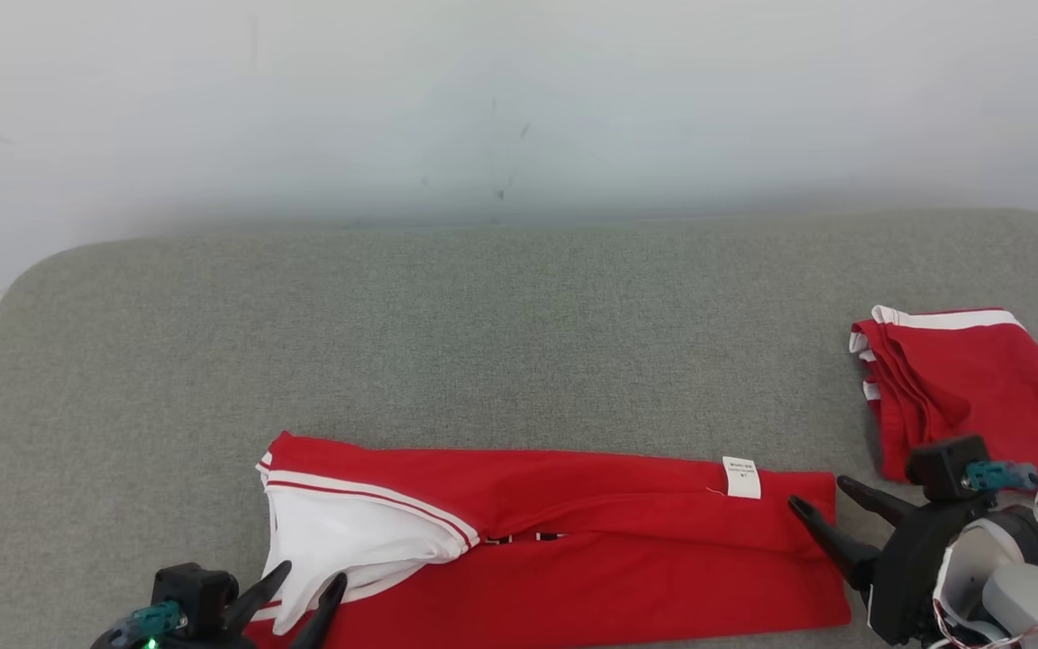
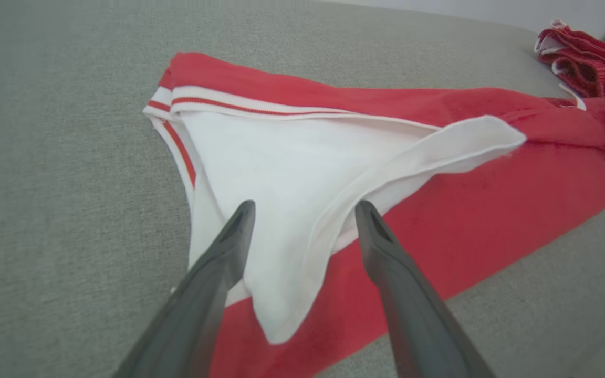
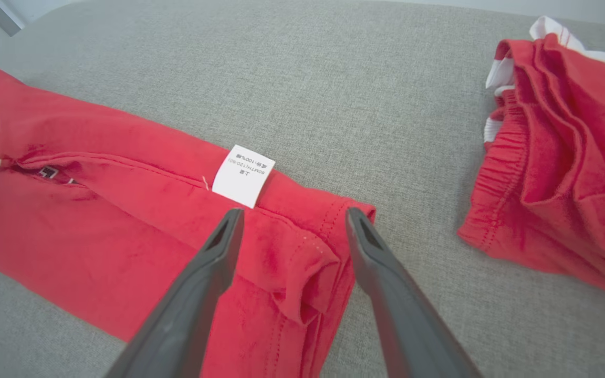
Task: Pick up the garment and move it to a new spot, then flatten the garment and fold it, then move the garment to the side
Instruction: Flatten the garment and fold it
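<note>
The red garment (image 1: 573, 550) lies folded into a long band across the near part of the grey padded surface (image 1: 483, 342), its white panel (image 1: 348, 532) (red-striped at the edge) at the left end. The left gripper (image 1: 312, 572) hangs over that panel, jaws spread wide and empty; the right gripper (image 1: 818, 493) stands equally wide and empty at the garment's right end, near a small white label (image 1: 742, 477). A second folded red piece (image 1: 969, 397) lies apart at the right.
</note>
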You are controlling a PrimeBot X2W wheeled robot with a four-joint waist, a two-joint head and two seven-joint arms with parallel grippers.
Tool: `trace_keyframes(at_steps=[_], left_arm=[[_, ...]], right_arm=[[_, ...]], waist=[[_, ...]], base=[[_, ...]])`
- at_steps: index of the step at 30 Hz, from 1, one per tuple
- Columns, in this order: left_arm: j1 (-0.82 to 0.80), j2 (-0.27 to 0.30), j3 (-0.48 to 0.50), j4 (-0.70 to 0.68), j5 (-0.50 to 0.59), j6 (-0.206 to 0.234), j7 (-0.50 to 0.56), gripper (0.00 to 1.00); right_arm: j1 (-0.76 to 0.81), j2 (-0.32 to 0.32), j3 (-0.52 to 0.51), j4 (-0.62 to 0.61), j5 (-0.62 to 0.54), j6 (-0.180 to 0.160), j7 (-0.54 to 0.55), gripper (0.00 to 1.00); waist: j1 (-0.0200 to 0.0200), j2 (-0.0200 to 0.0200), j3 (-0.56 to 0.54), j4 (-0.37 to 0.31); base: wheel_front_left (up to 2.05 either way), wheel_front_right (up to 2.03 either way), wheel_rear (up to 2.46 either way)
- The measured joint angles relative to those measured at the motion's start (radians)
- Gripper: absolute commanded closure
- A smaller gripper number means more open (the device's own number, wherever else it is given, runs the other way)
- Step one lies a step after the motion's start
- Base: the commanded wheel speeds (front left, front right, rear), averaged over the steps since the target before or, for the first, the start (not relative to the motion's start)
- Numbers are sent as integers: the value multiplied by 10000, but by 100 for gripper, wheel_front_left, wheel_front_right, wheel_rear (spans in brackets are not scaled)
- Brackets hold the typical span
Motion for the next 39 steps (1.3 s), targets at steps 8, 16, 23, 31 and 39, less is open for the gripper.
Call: trace_keyframes(at_steps=[8, 16, 23, 31, 39], left_arm=[[397, 169, 420, -671, -27, 487, -288, 0], [661, 374, 1338, -1453, -29, 1285, -537, 0], [1051, 497, 2113, -2094, -21, 1590, -570, 0], [1642, 456, 2995, -2993, 224, 1747, -573, 0], [2016, 215, 3398, -3593, 698, 1755, -579, 0]], right_arm=[[537, -88, -518, -366, 345, -77, -717, 0], [1095, -382, -1116, -491, 625, -740, -1360, 0], [1184, -514, -1323, -550, 685, -1266, -1553, 0], [1634, -516, -1384, -748, 765, -1703, -1601, 0], [1655, -395, -1369, -665, 926, -1969, -1237, 0]], waist=[[0, 0, -101, 136], [0, 0, -165, 164], [0, 0, -169, 222], [0, 0, -237, 357], [0, -1, -312, 470]], base=[[0, 0, 0], [0, 0, 0], [0, 0, 0], [0, 0, 0], [0, 0, 0]])
